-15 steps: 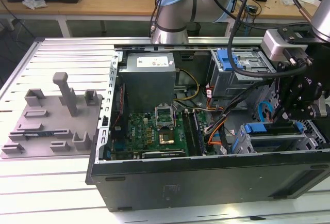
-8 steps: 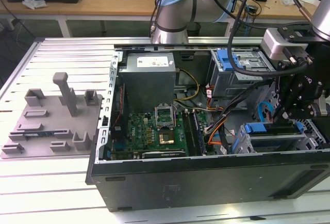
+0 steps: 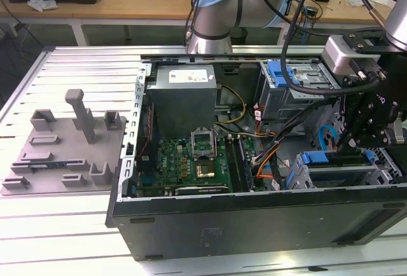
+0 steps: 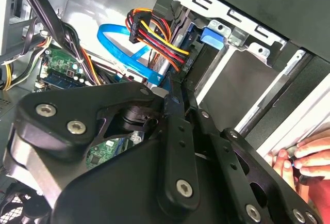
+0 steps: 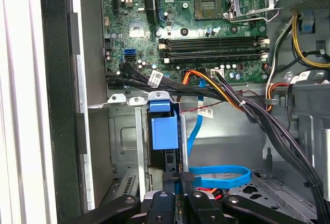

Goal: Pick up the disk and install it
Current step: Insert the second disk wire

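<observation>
your jaws (image 5: 175,182) are closed on the disk (image 5: 165,133), gripping its edge as it stands upright in the drive cage (image 5: 121,146) by the case's front wall. keep it square to the cage rails, push slowly, and watch the blue cable (image 5: 219,174) just beside it.

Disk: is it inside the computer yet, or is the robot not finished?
Nearly there, it looks. Done: the disk already stands edge-on inside the drive bay of the open computer case, below the motherboard in the first wrist view. In hand: the gripper is right at the disk's outer edge. Left: I cannot tell whether the disk is pushed fully home.
</observation>
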`<state>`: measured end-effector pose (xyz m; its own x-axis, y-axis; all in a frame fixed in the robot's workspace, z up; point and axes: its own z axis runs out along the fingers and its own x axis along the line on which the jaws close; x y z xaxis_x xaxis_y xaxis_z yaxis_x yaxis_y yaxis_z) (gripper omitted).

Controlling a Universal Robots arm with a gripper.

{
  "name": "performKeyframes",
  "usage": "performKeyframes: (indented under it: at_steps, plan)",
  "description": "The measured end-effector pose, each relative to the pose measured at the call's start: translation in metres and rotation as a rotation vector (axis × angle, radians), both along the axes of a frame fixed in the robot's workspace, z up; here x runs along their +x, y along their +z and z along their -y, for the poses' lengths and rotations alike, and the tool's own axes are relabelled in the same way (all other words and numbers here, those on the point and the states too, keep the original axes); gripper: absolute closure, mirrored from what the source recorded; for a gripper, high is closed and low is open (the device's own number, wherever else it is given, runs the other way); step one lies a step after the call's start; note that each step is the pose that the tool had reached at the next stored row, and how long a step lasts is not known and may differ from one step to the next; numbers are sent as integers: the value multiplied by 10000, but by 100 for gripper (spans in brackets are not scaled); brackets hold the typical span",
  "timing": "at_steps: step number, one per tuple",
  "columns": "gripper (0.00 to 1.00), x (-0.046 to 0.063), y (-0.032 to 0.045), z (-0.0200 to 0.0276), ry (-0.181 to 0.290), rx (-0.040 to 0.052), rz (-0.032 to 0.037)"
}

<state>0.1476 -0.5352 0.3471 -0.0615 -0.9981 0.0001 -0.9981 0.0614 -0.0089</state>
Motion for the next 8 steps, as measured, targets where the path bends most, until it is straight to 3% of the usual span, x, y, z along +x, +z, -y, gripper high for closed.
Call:
performKeyframes:
  at_steps: [8]
  plan:
    - [84, 0, -8, 2, 0, -1, -1]
